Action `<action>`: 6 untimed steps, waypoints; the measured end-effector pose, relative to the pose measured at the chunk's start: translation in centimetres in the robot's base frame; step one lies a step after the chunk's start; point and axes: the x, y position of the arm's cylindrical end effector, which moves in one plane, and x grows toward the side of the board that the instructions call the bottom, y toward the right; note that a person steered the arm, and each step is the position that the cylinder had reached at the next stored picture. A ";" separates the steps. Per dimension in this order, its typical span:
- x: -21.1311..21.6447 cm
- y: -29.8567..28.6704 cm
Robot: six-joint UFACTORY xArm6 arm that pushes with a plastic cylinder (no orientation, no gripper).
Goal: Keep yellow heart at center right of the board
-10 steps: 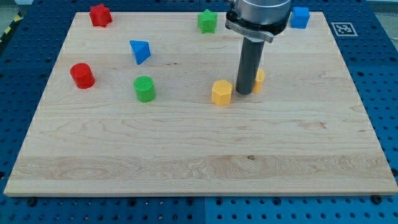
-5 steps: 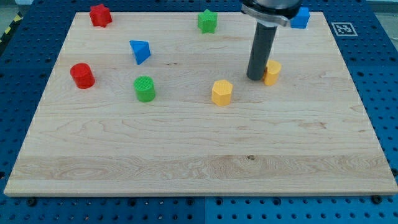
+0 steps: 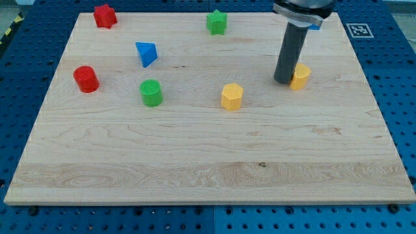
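While my tip [image 3: 283,81] rests on the board [image 3: 195,162], a bare rod with nothing to open or grip, the yellow heart [image 3: 300,76] touches its right side; the yellow hexagonal block [image 3: 231,97] sits well to its left.

Pale wooden board [image 3: 195,156] on a blue pegboard [image 3: 396,84]; yellow heart [image 3: 301,76], yellow hexagon [image 3: 231,97], ribbed green cylinder [image 3: 151,92], red cylinder [image 3: 85,78], blue triangle [image 3: 146,53], red star [image 3: 104,15], green star [image 3: 217,22]
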 end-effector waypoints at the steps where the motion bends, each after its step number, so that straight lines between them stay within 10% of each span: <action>1: -1.6 0.0; 6: 0.1 4.2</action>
